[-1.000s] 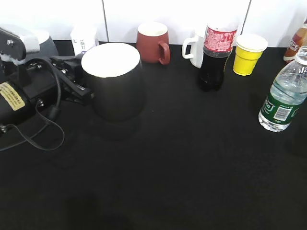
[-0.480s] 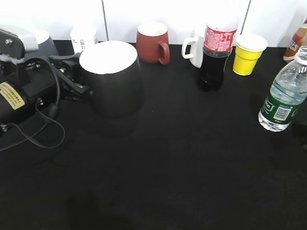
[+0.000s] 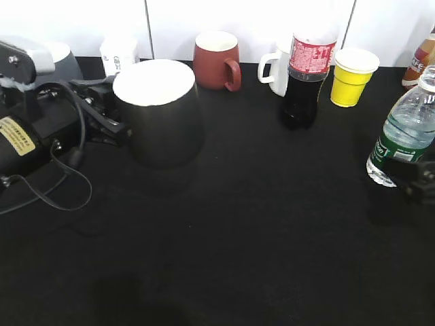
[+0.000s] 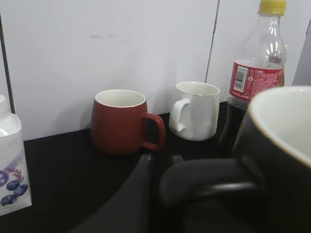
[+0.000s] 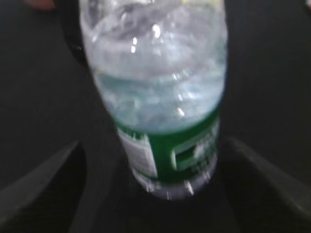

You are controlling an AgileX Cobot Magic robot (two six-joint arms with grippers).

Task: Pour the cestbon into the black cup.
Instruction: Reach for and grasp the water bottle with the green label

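The black cup (image 3: 160,115), white inside, is at the left of the exterior view. My left gripper (image 3: 107,112) is shut on its black loop handle (image 4: 209,184). The cup's body fills the right of the left wrist view (image 4: 282,145), next to my left gripper (image 4: 163,167). The cestbon (image 3: 402,132), a clear bottle with a green label, stands at the right edge. My right gripper (image 3: 416,178) is open at its base. In the right wrist view the cestbon (image 5: 160,87) stands between the spread fingers (image 5: 43,179), which do not touch it.
Along the back wall stand a dark red mug (image 3: 216,60), a white mug (image 3: 275,71), a cola bottle with a red label (image 3: 306,75), a yellow paper cup (image 3: 353,76) and a small white carton (image 3: 119,54). A brown bottle (image 3: 421,61) is at the far right.
My right gripper has come into the exterior view at the right edge, beside the cestbon's base. The black cup has hardly moved and still sits in my left gripper.
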